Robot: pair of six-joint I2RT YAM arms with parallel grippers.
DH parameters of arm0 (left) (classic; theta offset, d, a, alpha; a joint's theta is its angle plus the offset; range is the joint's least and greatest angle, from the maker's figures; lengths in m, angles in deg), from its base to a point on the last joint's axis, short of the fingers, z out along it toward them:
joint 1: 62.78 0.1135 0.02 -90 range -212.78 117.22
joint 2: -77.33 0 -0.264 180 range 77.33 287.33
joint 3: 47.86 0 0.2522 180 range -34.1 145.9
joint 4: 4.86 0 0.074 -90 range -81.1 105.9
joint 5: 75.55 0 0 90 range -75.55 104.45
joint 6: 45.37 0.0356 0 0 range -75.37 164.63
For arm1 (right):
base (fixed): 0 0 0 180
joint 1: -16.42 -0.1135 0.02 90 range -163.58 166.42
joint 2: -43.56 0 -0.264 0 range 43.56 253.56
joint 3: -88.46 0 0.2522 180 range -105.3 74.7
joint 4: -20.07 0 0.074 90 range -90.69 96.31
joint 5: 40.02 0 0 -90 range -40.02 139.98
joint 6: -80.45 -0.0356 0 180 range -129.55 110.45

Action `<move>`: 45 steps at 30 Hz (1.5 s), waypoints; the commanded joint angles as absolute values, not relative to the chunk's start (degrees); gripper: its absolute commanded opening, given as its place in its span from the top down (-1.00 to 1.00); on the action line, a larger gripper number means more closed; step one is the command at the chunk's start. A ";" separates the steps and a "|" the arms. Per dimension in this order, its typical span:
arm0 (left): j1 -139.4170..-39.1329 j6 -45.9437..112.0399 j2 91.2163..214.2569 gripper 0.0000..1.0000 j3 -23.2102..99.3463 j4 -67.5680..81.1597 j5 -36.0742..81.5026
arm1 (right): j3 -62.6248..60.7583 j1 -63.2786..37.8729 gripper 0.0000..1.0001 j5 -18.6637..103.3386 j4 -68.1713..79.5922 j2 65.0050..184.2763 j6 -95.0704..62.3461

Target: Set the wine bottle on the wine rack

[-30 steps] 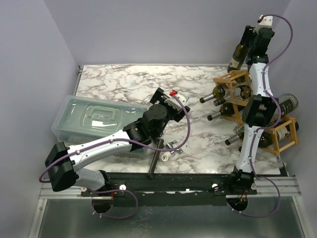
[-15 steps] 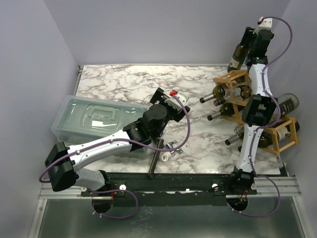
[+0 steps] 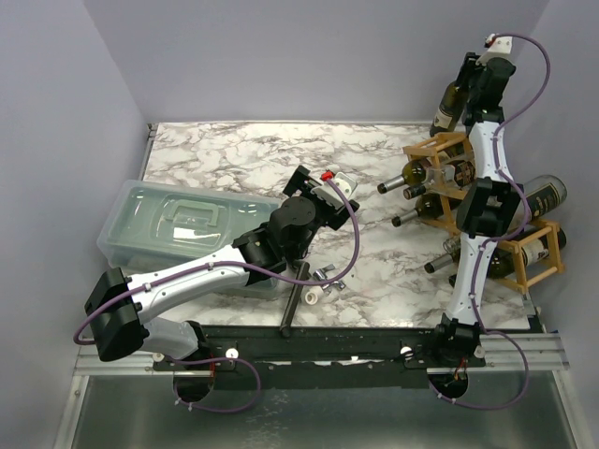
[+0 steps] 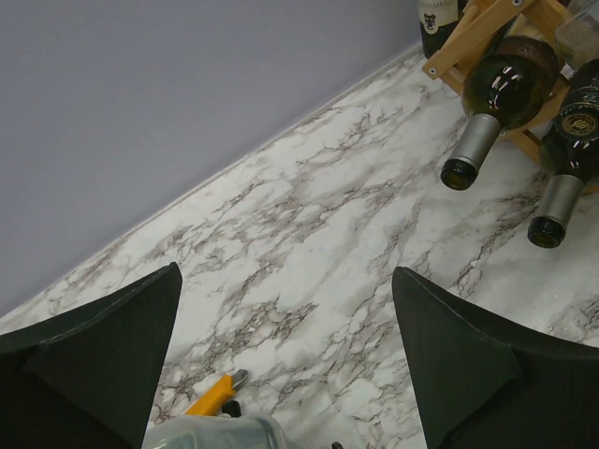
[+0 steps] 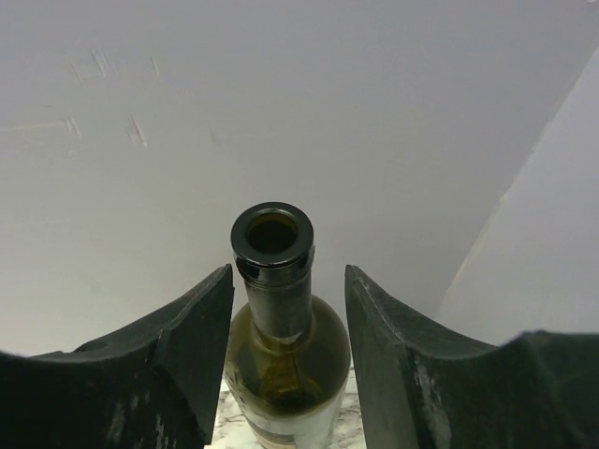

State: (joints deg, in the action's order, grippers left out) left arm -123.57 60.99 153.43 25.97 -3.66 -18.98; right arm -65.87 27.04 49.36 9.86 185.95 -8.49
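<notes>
Aloft, right hand (image 5: 288, 273) astride wine bottle (image 5: 285, 360) neck

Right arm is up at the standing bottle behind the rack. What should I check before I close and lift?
1. Bottle neck between the right pincer fingers: ok.
2. Grip made: not ok, a gap shows beside the neck.
3. Bottle upright: ok, it stands on its base, mouth up.
4. Free cell in the rack: cannot tell, the right arm hides part of it.
5. Left pincer out of the way: ok, open, empty, over bare table, short of the rack.
</notes>
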 commanded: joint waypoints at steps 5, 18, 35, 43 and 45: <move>-123.37 60.98 153.97 -0.91 25.93 -3.50 -18.32 | -67.02 27.33 0.05 46.70 12.54 188.88 -7.05; -123.33 61.15 153.89 -0.91 25.94 -3.49 -18.50 | -67.86 27.09 0.17 45.31 13.14 189.93 -5.68; -123.27 61.15 153.68 -0.91 25.93 -3.49 -18.40 | -67.45 26.74 0.99 40.78 13.62 187.40 -7.75; -123.33 60.99 152.96 -0.91 25.93 -3.58 -18.24 | -65.44 26.36 0.99 38.60 13.14 183.34 -9.37; -123.33 60.81 152.66 -0.91 25.93 -3.54 -18.07 | -64.52 26.31 0.99 38.32 12.53 182.51 -9.37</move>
State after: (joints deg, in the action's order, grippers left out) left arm -123.59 61.01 153.43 25.97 -3.66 -18.98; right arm -65.61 26.86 40.98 12.63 187.11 -7.66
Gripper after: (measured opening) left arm 0.954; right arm 0.309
